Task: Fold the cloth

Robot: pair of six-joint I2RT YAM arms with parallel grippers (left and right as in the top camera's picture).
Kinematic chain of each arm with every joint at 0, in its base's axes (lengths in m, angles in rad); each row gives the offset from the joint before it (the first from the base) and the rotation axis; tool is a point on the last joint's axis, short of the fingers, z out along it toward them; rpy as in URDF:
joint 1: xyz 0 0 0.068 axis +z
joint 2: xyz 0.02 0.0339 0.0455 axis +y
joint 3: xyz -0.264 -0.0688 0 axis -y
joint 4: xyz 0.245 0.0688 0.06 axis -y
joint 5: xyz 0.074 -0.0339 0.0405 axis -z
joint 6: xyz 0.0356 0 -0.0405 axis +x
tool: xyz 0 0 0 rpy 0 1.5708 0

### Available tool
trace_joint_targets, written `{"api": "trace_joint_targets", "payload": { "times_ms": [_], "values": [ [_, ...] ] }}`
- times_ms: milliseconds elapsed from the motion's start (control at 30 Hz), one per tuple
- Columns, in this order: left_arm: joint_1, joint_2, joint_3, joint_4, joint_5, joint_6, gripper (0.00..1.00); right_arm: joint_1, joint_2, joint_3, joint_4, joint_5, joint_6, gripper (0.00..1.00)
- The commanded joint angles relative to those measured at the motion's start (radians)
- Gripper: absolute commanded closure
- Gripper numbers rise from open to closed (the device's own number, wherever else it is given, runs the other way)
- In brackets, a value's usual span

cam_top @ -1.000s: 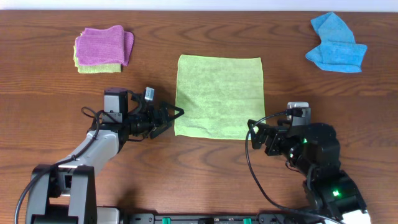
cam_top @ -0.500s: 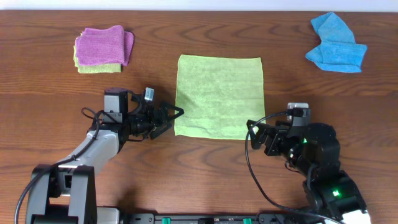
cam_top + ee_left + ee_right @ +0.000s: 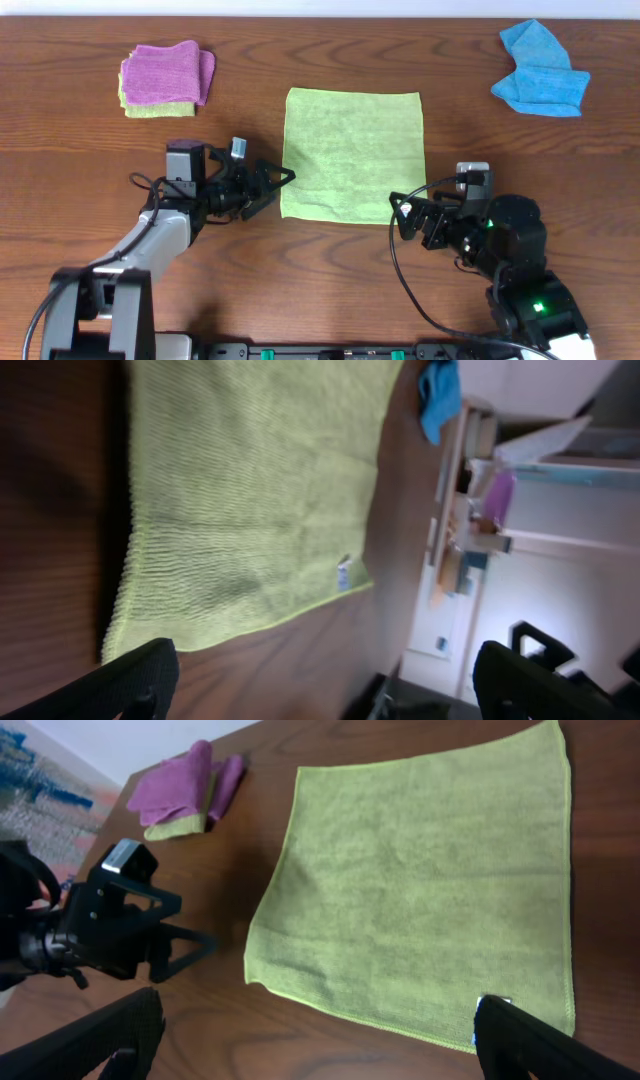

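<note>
While it lies flat and unfolded in the middle of the dark brown wooden counter, the lime-green square microfiber cloth has its small white tag at the near-right corner, which shows in both wrist views and from overhead. Held above the counter, the left arm points at the cloth's near-left corner with its jaws spread wide, the tips just beside the left edge and, as the right wrist view shows, apart from the fabric. On the other side, the right arm has its jaws spread wide too and aimed at the near-right corner; from overhead the tips overlap that corner, though whether they touch it I cannot tell. At the far left, a folded purple cloth rests on a yellow-green cloth, and a crumpled bright blue cloth sits at the far right, both well apart from the green square.
</note>
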Motion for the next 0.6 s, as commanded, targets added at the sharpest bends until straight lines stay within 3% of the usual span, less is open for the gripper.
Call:
{"api": "trace_joint_targets", "payload": {
  "times_ms": [0,100,200,367,567],
  "values": [
    [0.002,-0.127,-0.003,-0.07,-0.172,0.091,0.04,-0.009,-0.004,0.068,-0.049,0.062,-0.071,0.01],
    [-0.002,-0.316,0.019,-0.294,-0.457,0.244,0.05,0.006,-0.004,0.207,-0.305,0.389,-0.139,0.01],
    [-0.031,-0.481,0.057,-0.466,-0.662,0.362,0.04,0.045,-0.007,0.334,-0.475,0.558,-0.179,0.01],
    [-0.128,-0.743,0.097,-0.645,-0.933,0.388,0.05,0.182,-0.108,0.442,-0.686,0.795,-0.063,0.01],
    [-0.172,-0.904,0.074,-0.8,-0.925,0.318,0.05,0.31,-0.339,0.385,-0.857,0.834,0.164,0.01]
  ]
}}
